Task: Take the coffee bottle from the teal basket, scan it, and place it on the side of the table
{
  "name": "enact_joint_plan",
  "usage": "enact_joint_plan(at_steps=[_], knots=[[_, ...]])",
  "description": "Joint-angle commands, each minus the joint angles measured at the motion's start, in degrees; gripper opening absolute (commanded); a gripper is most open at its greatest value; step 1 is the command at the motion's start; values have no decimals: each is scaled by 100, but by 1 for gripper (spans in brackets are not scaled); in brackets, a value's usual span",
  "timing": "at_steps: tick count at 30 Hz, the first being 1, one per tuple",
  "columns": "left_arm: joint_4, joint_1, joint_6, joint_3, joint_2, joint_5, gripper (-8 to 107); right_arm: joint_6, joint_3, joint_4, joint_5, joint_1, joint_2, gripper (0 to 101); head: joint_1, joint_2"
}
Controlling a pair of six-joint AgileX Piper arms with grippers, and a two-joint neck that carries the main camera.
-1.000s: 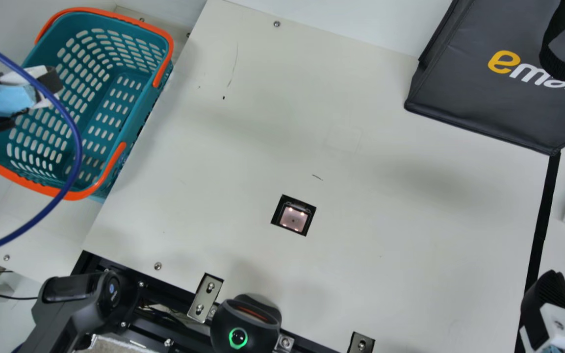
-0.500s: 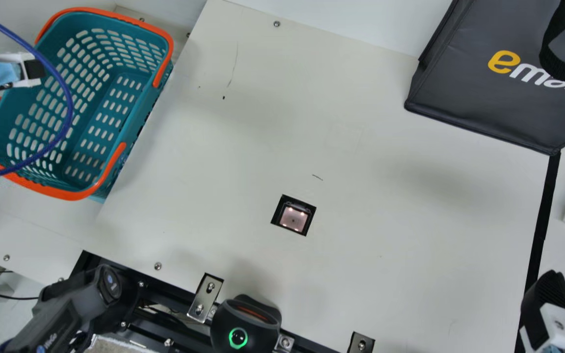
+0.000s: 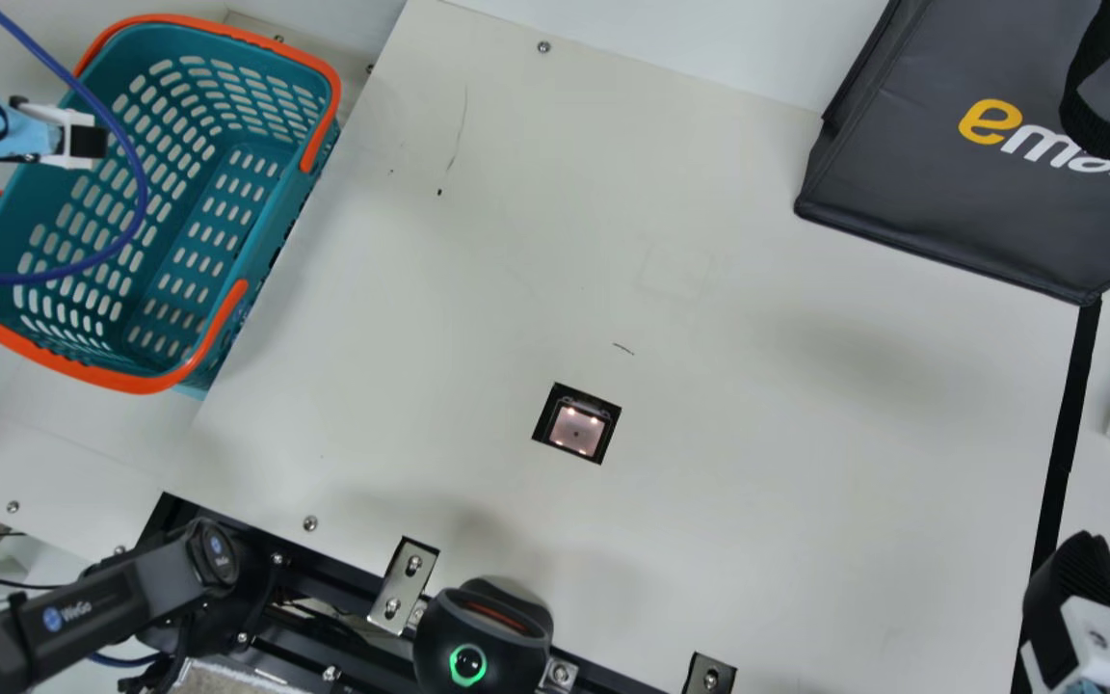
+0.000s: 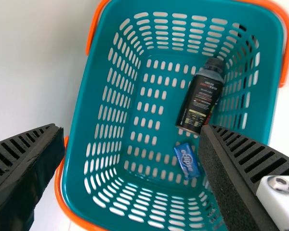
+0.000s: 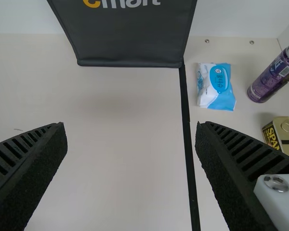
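The bottle (image 4: 201, 98) is in the basket (image 4: 79, 130), near one long wall, its cap (image 4: 215, 63) pointing away from the small blue packet (image 4: 187, 160) just off its base. From this steep angle I can't fairly say whether it lies flat or leans a little on that wall.

The left gripper (image 4: 132, 129) is over the basket with its jaws wide and nothing between them; the right gripper (image 5: 131, 127), over the tabletop (image 3: 757, 386), has its jaws wide and empty too.

I'd expect the bottle to have some weight if full, mostly in the body, with a wall firm enough for a steady squeeze but apt to dent under a hard one. The dark sleeve looks smooth, so it may roll or twist if caught off-centre. Best to take it across the middle of the body, jaws square to its length; the narrower shoulder and cap would give a poorer bite and let the base swing. Mind the room on the wall side, where one jaw has to slip down, and keep clear of the packet. A straight lift should then keep the sleeve from rubbing the wall. The grip should also leave the code free for the scanner (image 3: 577, 429).
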Motion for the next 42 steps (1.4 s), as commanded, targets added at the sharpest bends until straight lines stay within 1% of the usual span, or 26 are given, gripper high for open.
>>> enact_joint_plan(at_steps=[1, 13, 26, 31, 42], knots=[[-32, -12, 166, -5, 245, -71, 90, 0, 0, 0, 0, 0, 0, 95, -166, 14], [-292, -87, 727, -7, 1262, -450, 90, 0, 0, 0, 0, 0, 0, 95, -166, 14], [-736, -159, 1059, 22, 2109, -764, 90, 0, 0, 0, -5, 0, 0, 95, -166, 14], [-809, -212, 1160, 117, 2343, -986, 90, 0, 0, 0, -5, 0, 0, 95, -166, 14], [-814, -307, 1248, 502, 2685, -1575, 90, 0, 0, 0, -5, 0, 0, 95, -166, 14]])
